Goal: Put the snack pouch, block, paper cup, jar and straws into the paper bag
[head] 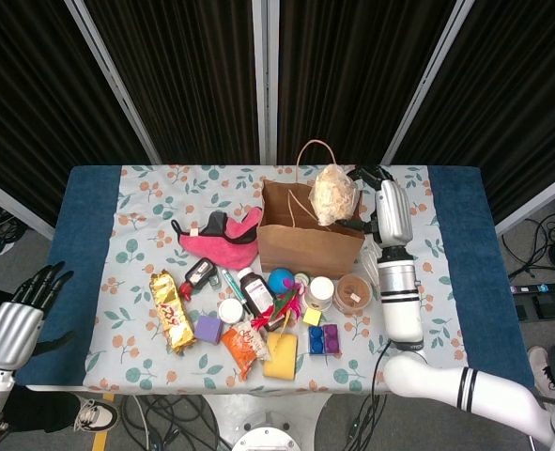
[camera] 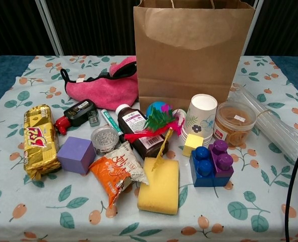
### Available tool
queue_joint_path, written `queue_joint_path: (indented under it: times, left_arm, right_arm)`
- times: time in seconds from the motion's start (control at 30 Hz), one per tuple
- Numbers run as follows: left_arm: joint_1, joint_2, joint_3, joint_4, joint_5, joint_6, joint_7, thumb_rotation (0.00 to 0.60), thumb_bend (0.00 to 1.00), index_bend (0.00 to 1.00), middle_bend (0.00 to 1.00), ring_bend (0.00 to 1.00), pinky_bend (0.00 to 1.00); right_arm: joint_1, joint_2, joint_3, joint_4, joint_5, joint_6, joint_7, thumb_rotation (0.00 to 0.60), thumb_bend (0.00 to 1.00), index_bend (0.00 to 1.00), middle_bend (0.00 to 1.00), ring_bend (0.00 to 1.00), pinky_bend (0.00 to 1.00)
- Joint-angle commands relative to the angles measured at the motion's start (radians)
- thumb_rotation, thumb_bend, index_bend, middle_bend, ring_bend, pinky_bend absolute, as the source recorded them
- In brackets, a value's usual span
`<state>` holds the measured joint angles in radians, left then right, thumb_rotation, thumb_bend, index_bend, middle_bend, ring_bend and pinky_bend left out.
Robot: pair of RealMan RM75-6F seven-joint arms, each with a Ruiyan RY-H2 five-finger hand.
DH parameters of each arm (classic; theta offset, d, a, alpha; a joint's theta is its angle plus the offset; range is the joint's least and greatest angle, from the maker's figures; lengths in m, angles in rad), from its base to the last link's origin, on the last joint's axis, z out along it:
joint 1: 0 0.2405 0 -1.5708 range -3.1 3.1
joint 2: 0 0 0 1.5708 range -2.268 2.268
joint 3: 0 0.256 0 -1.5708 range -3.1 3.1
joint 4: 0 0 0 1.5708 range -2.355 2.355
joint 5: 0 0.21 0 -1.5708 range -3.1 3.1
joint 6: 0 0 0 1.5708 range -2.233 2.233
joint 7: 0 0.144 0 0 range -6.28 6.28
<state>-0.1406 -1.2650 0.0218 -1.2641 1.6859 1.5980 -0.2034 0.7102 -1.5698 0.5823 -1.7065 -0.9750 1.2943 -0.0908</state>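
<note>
Clear crinkled snack pouch (head: pixel 335 194) hangs pinched in my right hand (head: pixel 387 212) fingers over the paper bag (head: pixel 307 235) mouth, ready to drop; left hand (head: pixel 16 324) idles, spread and holding nothing.

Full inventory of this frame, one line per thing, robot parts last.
paper bag: 1, brown, upright at table back
snack pouch: 1, clear with pale contents, held above the bag's right side
paper cup: 1, white floral, front of bag
jar: 1, clear, tan contents, right of cup
straws: 1 clear bundle, far right
blocks: blue and purple, joined, front of cup
yellow cube: 1, below cup
purple cube: 1, left front
sponge: 1, yellow, front centre
orange packet: 1, left of sponge
gold packet: 1, far left
pink cloth: 1, left of bag
brown bottle: 1, centre
right robot hand: holds pouch
left robot hand: open, off table's left edge
</note>
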Motion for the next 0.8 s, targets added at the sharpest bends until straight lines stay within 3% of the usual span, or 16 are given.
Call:
queue_joint_path:
  times: [0.03, 0.4, 0.57, 0.8]
  left_arm:
    - [-0.002, -0.002, 0.000, -0.001, 0.001, -0.003, 0.001, 0.600, 0.03, 0.12, 0.14, 0.08, 0.21]
    - [0.004, 0.004, 0.003, 0.000, -0.003, 0.002, 0.004, 0.600, 0.03, 0.12, 0.14, 0.08, 0.21]
    - [-0.005, 0.009, -0.002, -0.007, 0.001, 0.001, 0.006, 0.600, 0.03, 0.12, 0.13, 0.08, 0.21]
    - [-0.004, 0.003, 0.004, -0.011, 0.007, 0.001, 0.011, 0.600, 0.03, 0.12, 0.14, 0.08, 0.21]
  right_arm:
    - [-0.009, 0.015, -0.001, -0.013, 0.011, 0.001, 0.003, 0.600, 0.16, 0.66, 0.50, 0.25, 0.23]
    - [0.001, -0.008, -0.024, 0.040, 0.094, -0.080, 0.056, 0.600, 0.14, 0.63, 0.48, 0.24, 0.23]
    - [-0.003, 0.017, -0.037, 0.016, 0.050, -0.120, 0.111, 0.600, 0.00, 0.46, 0.38, 0.16, 0.22]
    - [-0.022, 0.067, -0.047, -0.023, 0.007, -0.146, 0.169, 0.600, 0.00, 0.21, 0.28, 0.05, 0.15]
